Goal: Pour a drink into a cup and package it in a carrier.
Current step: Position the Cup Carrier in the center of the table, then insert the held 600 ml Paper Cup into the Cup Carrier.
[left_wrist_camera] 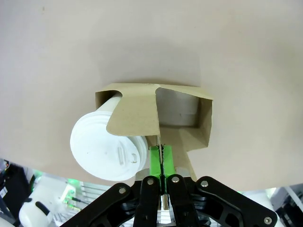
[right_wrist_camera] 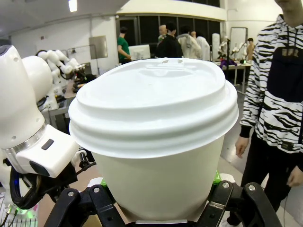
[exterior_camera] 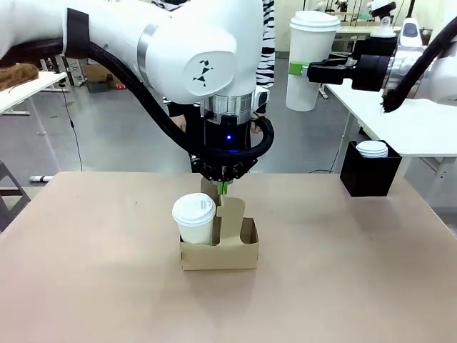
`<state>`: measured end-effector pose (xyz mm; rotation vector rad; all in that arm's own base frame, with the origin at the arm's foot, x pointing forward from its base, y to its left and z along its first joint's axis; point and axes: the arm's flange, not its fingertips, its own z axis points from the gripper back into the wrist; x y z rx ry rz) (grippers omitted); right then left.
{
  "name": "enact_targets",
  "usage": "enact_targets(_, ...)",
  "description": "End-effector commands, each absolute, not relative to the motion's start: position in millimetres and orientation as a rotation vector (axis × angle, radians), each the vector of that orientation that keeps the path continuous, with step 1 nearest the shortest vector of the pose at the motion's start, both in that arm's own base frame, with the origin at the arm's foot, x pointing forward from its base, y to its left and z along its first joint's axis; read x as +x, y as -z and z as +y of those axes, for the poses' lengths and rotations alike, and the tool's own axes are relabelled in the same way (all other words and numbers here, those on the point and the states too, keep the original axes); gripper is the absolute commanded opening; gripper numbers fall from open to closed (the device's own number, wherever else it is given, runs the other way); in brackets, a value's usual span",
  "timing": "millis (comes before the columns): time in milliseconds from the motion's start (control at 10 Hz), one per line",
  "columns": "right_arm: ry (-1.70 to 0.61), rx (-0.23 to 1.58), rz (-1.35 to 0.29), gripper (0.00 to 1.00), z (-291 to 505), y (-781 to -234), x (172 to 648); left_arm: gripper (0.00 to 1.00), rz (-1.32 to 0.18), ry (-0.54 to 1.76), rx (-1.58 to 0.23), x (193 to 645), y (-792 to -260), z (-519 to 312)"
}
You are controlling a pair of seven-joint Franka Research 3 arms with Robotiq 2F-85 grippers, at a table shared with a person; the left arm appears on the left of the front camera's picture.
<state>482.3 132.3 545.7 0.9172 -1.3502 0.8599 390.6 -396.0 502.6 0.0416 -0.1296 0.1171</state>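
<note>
Bright, even overhead light; soft shadow beside carrier [exterior_camera: 218,256]; wrist views sharp (edges bulge, wide-angle).

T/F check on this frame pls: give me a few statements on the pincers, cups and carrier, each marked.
1. The left pincer is shut on the handle of the carrier. True.
2. Both carrier holes are filled. False: one holds a cup, the other is empty.
3. The right pincer holds a second cup up in the air. True.
4. The cup in the carrier has no lid. False: it wears a white lid.
5. The black box stands on the robot's left side. False: it is on the robot's right side.
</note>
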Motion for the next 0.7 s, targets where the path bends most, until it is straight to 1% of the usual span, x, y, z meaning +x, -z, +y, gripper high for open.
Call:
enact_targets(0, -0.874, 0.917, -1.374, 0.81, 135, -550, 484, 0.01, -0.132, -0.114, 0.045, 389, -502, -394)
enact_targets(300, -0.874, 0.917, -1.374, 0.81, 135, -550, 484, 0.01, -0.132, -0.114, 0.045, 389, -502, -394)
enact_targets(400, -0.874, 0.917, -1.374, 0.81, 135, -550, 484, 0.09, -0.13, -0.117, 0.041, 391, -503, -396)
enact_targets(500, -0.874, 0.917, -1.374, 0.81, 135, -550, 484, 0.59, -0.138, -0.067, 0.049, 388, -505, -391)
enact_targets(600, -0.874, 0.917, -1.374, 0.81, 135, -550, 484, 0.67, -0.127, -0.053, 0.036, 386, -514, -385)
